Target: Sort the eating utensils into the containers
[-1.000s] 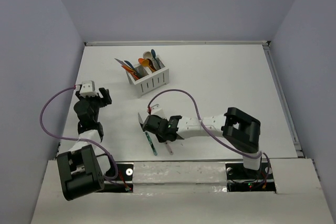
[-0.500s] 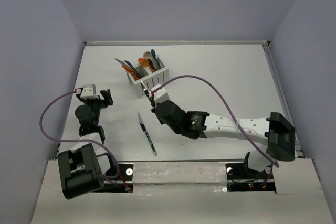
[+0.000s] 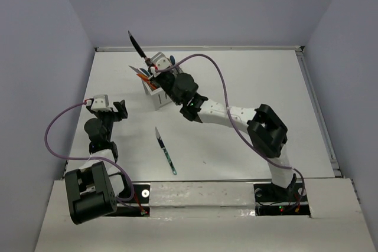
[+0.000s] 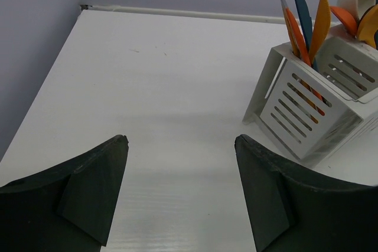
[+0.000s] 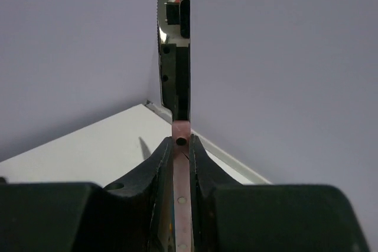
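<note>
My right gripper (image 3: pixel 151 63) hangs over the white perforated caddy (image 3: pixel 156 97) at the back left, shut on a knife (image 3: pixel 136 43). In the right wrist view, its pink handle (image 5: pixel 181 205) sits between the fingers and its dark blade (image 5: pixel 174 57) points up and away. Orange and blue utensils (image 3: pixel 143 75) stand in the caddy; the arm hides most of it. A teal-handled knife (image 3: pixel 165 150) lies on the table near the front. My left gripper (image 3: pixel 119 110) stands open and empty at the left. In its wrist view the gripper (image 4: pixel 180 140) faces the caddy (image 4: pixel 313 110) and its utensils (image 4: pixel 321 25).
The white table (image 3: pixel 248 87) is walled by grey panels, with a raised rim (image 3: pixel 316 110) along the right side. A purple cable (image 3: pixel 218 87) loops above the right arm and another (image 3: pixel 56 122) beside the left arm.
My right arm has swung from the front of the table to above the caddy, carrying the pink-handled knife up with it. The teal-handled knife stays put. The left arm barely moved.
</note>
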You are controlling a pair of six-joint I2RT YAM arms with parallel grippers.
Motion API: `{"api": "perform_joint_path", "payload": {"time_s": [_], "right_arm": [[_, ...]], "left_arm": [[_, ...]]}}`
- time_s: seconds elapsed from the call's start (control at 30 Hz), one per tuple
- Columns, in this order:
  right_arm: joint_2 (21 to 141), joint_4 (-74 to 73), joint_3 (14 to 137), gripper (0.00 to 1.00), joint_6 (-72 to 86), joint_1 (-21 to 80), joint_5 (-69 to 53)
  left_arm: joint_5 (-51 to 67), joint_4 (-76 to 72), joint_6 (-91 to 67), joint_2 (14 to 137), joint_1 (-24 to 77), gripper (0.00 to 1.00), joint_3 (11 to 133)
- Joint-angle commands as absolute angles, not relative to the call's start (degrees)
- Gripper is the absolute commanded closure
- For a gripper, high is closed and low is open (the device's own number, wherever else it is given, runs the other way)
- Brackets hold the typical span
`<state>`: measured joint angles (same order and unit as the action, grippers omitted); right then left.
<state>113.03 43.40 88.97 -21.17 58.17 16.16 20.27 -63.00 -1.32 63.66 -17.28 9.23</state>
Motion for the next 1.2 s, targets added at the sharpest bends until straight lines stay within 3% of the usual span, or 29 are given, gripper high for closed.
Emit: {"api": "perform_joint_path", "payload": {"time_s": [0.0, 0.17, 0.7, 0.77, 0.8, 0.83, 0.93, 1.0, 1.17], "right_arm": [[120.8, 51.4, 99.4, 1.0, -21.4, 54.5, 9.1], [128.5, 52.4, 103.0, 1.0, -16.5, 52.0, 7.7], [131.2, 56.1, 90.0, 1.0, -9.9, 51.4, 5.6], [131.0, 55.8, 88.8, 0.87, -11.2, 51.4, 6.1], [130.7, 55.7, 88.3, 0.69, -11.6, 51.4, 6.2], [130.3, 55.5, 87.8, 0.59, -11.8, 51.4, 6.2], [126.5, 53.8, 85.8, 0.41, -12.7, 51.4, 5.9], [124.6, 52.2, 84.2, 0.33, -14.1, 51.4, 6.1], [116.0, 49.6, 79.9, 0.26, -19.9, 55.5, 10.8]], "left_arm": [[21.4, -67.9, -0.3, 62.5, -17.5, 0.16, 9.1], [22.0, -67.7, -0.3, 63.0, -17.5, 0.16, 9.3], [22.2, -67.2, -0.3, 63.5, -17.5, 0.16, 9.8], [22.2, -67.2, -0.3, 63.4, -17.5, 0.15, 9.8], [22.2, -67.2, -0.3, 63.5, -17.5, 0.15, 9.8], [22.2, -67.2, -0.3, 63.4, -17.5, 0.14, 9.8], [22.3, -67.2, -0.3, 63.4, -17.5, 0.13, 9.8], [22.3, -67.2, -0.3, 63.5, -17.5, 0.13, 9.8], [22.1, -67.3, -0.3, 63.3, -17.5, 0.11, 9.7]]}}
